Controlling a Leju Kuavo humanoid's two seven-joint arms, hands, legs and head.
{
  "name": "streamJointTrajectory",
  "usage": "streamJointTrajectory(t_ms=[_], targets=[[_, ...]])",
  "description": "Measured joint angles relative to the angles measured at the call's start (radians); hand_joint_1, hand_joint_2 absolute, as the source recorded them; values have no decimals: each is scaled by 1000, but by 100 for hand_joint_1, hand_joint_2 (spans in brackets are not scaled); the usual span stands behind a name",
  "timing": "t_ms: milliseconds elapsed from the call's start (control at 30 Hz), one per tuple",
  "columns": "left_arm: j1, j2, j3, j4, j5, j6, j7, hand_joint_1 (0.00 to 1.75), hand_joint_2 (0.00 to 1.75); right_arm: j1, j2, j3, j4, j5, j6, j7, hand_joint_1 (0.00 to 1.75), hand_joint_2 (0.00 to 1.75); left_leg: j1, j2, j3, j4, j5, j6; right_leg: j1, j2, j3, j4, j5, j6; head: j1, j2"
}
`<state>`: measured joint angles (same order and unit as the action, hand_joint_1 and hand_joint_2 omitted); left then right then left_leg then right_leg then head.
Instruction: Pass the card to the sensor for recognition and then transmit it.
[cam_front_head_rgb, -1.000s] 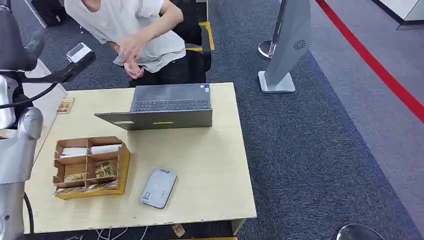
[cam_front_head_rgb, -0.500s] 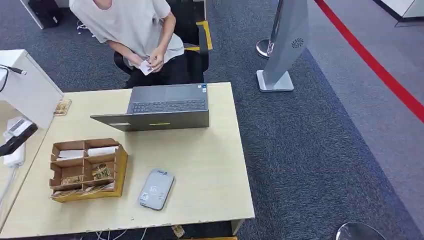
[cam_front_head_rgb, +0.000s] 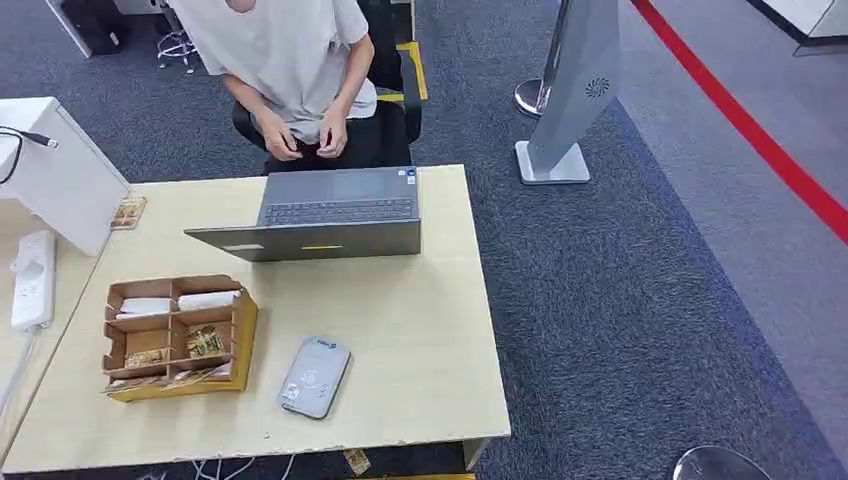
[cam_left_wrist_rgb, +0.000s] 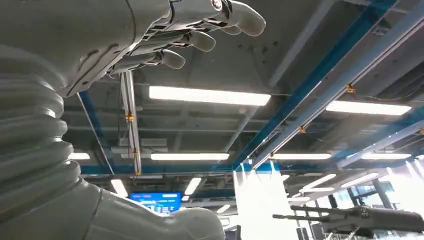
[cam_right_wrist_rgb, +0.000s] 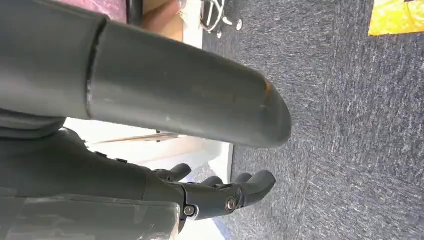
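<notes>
At the lower centre of the head view, nearest the table's front edge, lies the grey sensor (cam_front_head_rgb: 315, 376), a flat rounded pad lying loose on the pale wooden table (cam_front_head_rgb: 420, 330). Just to its left stands the compartmented cardboard tray (cam_front_head_rgb: 175, 335), holding white cards (cam_front_head_rgb: 180, 300) in its two far compartments and small brownish packets in the nearer ones. Which of these is the card to be passed I cannot say for certain; the white ones look most likely.

A card of this kind should be light, thin and stiff, with slick faces, so it would slip from a loose hold and is hard to lift off a flat floor. The best purchase is likely along an exposed long edge, pinched across the two faces, lifting out past the tray divider.

Neither hand is near the tray. The left hand (cam_left_wrist_rgb: 165, 37), in its wrist view, is raised toward ceiling lights, fingers spread slightly and holding nothing. The right hand (cam_right_wrist_rgb: 220, 192) hangs over dark carpet, fingers loosely curved with nothing in them.

Further back, mid-frame, an open laptop (cam_front_head_rgb: 320, 215) faces away. At the upper left of centre a seated person (cam_front_head_rgb: 290, 60) has both hands together in the lap. A white power strip (cam_front_head_rgb: 32, 280) lies at the left edge.
</notes>
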<state>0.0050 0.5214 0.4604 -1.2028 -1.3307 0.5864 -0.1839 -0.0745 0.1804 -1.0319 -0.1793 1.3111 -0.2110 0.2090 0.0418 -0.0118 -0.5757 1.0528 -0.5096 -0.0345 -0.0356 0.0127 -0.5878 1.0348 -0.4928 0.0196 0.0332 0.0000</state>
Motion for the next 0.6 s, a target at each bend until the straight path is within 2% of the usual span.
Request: streamJointTrajectory(t_ms=[100, 233, 467, 600], targets=[[0, -71, -5, 4, -51, 25, -1, 0, 175, -2, 0, 0, 0, 3, 0, -1, 0, 0, 0, 0, 1, 0, 0, 0, 0, 0, 1, -1, 0, 0, 0, 0], [-13, -182, -67, 11, -128, 47, 41, 0, 175, -6, 0, 0, 0, 9, 1, -6, 0, 0, 0, -2, 1, 0, 0, 0, 0, -1, 1, -2, 1, 1, 0, 0], [-70, -332, -267, 35, -174, 45, 112, 0, 175, -11, 0, 0, 0, 13, -2, -18, 0, 0, -1, -2, 1, 1, 0, 1, 0, -1, 2, -2, 1, 1, 0, 0], [-111, -394, -374, 56, -177, 41, 151, 0, 175, -11, 0, 0, 0, 14, -2, -18, 0, 0, -1, -2, 1, 1, 0, 1, 0, -1, 2, -2, 2, 1, 0, 0]])
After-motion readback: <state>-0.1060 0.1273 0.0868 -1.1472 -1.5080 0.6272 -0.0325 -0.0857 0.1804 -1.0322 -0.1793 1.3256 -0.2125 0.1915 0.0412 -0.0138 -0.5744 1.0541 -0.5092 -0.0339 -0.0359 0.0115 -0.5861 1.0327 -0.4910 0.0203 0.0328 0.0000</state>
